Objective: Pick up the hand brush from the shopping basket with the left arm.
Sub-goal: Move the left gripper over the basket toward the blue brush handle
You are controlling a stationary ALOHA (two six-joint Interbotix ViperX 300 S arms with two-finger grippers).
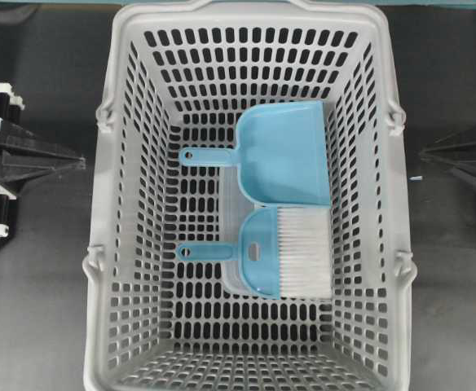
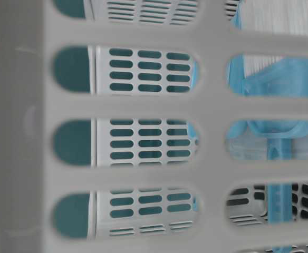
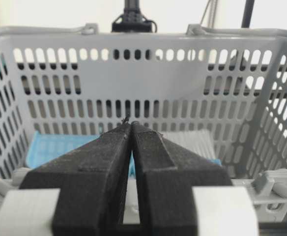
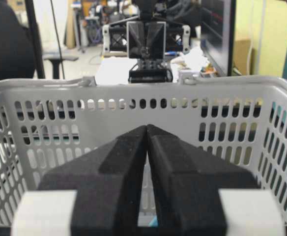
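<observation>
The hand brush (image 1: 271, 261) lies flat on the floor of the shopping basket (image 1: 103, 187), right of centre. Its thin holed handle points left and its white bristles (image 1: 303, 262) point right. In the left wrist view the bristles (image 3: 192, 140) show low in the basket, behind my fingers. My left gripper (image 1: 81, 163) is shut and empty, outside the basket's left wall; its closed tips (image 3: 130, 124) face the basket. My right gripper (image 1: 423, 152) is shut and empty, outside the right wall, and its tips (image 4: 147, 127) also point at the basket.
A bristle-less blue dustpan (image 1: 283, 155) lies just behind the brush, nearly touching it, with its handle also pointing left; it also shows in the left wrist view (image 3: 60, 147). The basket's high slotted walls (image 3: 133, 78) stand between both grippers and the brush. The table-level view looks through the lattice (image 2: 143, 105).
</observation>
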